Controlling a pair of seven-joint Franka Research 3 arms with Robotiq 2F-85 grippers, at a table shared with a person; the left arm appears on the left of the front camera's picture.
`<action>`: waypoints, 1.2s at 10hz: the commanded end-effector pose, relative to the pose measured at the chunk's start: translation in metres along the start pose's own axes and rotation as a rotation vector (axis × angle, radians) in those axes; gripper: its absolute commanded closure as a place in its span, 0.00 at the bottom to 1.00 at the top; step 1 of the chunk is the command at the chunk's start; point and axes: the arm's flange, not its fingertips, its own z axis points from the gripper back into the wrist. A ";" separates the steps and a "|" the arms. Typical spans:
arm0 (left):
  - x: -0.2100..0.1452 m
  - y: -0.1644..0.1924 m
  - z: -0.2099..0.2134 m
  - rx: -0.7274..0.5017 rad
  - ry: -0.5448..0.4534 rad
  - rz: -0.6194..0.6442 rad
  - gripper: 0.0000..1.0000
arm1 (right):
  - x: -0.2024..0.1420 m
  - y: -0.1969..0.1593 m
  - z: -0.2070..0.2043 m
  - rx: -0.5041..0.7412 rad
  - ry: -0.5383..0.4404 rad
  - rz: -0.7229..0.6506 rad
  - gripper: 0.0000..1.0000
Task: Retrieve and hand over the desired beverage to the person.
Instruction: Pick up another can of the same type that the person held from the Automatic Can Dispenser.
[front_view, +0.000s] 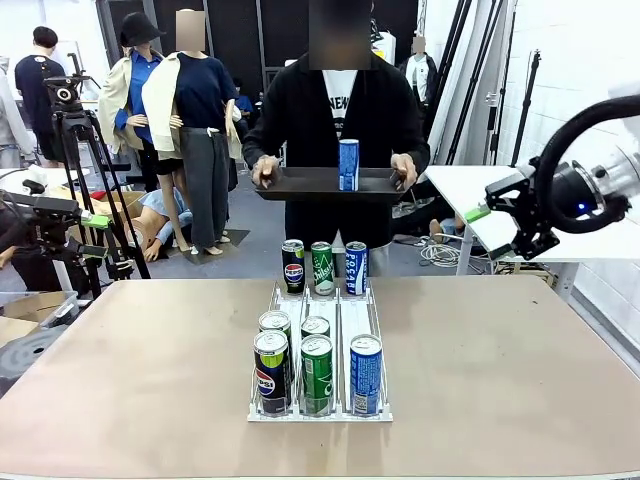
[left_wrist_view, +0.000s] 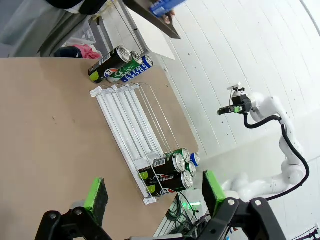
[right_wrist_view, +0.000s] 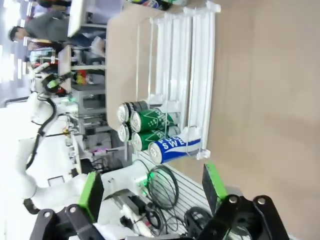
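The person (front_view: 338, 110) stands at the far side holding a dark tray (front_view: 300, 184) with a blue can (front_view: 348, 165) upright on it. On the table a clear rack (front_view: 355, 318) holds a black Pepsi can (front_view: 271, 372), a green can (front_view: 317, 374) and a blue can (front_view: 366, 374) at its near end. Two more cans (front_view: 275, 325) stand behind these. Three cans (front_view: 323, 267) stand at the rack's far end. My left gripper (front_view: 95, 221) (left_wrist_view: 154, 192) hangs open off the table's left edge. Off to the right, my right gripper (front_view: 478, 212) (right_wrist_view: 152, 189) is open and raised. Nothing sits between either pair of fingers.
A camera tripod (front_view: 75, 130) stands at the back left and a white table (front_view: 470, 190) at the back right. In the left wrist view the rack (left_wrist_view: 125, 120) runs diagonally with cans (left_wrist_view: 167, 172) at its near end. In the right wrist view the near cans (right_wrist_view: 150, 132) lie beyond the pads (right_wrist_view: 212, 182).
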 end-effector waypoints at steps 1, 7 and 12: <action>0.000 -0.001 0.001 0.001 0.003 -0.003 0.00 | 0.005 -0.021 -0.002 0.118 -0.012 0.000 0.00; 0.000 -0.001 0.001 0.001 0.003 -0.003 0.00 | 0.005 -0.080 -0.006 0.311 -0.033 -0.090 0.00; 0.000 -0.001 0.001 0.001 0.003 -0.003 0.00 | 0.006 -0.076 -0.003 0.261 -0.023 -0.096 0.00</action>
